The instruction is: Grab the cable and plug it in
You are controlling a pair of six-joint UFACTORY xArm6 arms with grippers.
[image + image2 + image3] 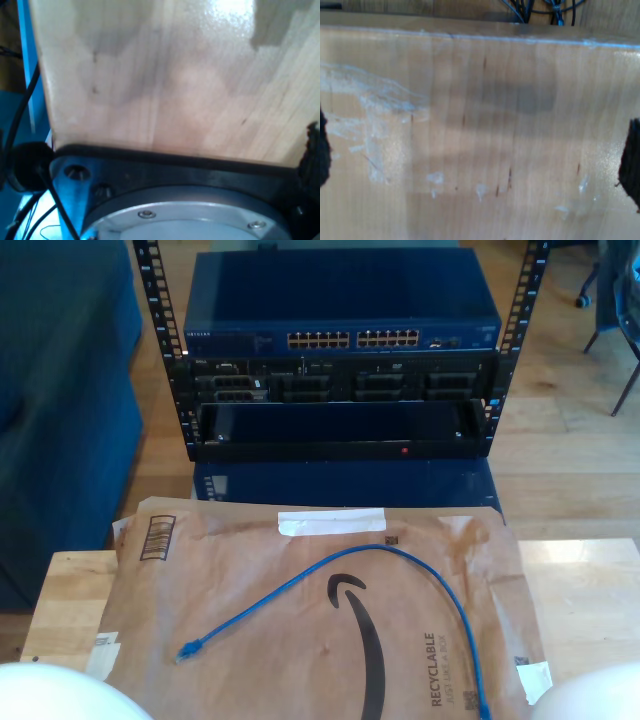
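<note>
A: Where does the cable [196, 645] lie, and how will it handle?

B: It rests in a loose arch on the brown paper mailer [250, 640], its plug [187, 650] toward the mailer's edge at the exterior view's left; the other run trails off the frame's lower edge. Judged light, limp and springy; it should sag and swing when lifted. The jacket looks smooth and round, so a pinch mid-run might slip; the better hold is just behind the plug, whose small clip seems fragile.

A: And around the mailer?

B: The mailer is creased kraft paper with a white tape strip [330, 523], printed black; it lies on a pale wooden table [585, 590], varnished and scuffed. Beyond the mailer stands a black metal rack [340, 370] holding a dark blue switch [340, 310] with two rows of ports [352, 339], rigid and boxy.

A: The claws?

B: My first gripper and my second gripper: jaw state cannot be told; each wrist view looks down on bare, blurred wood, with dark shapes at the frame margins too vague to read.
</note>
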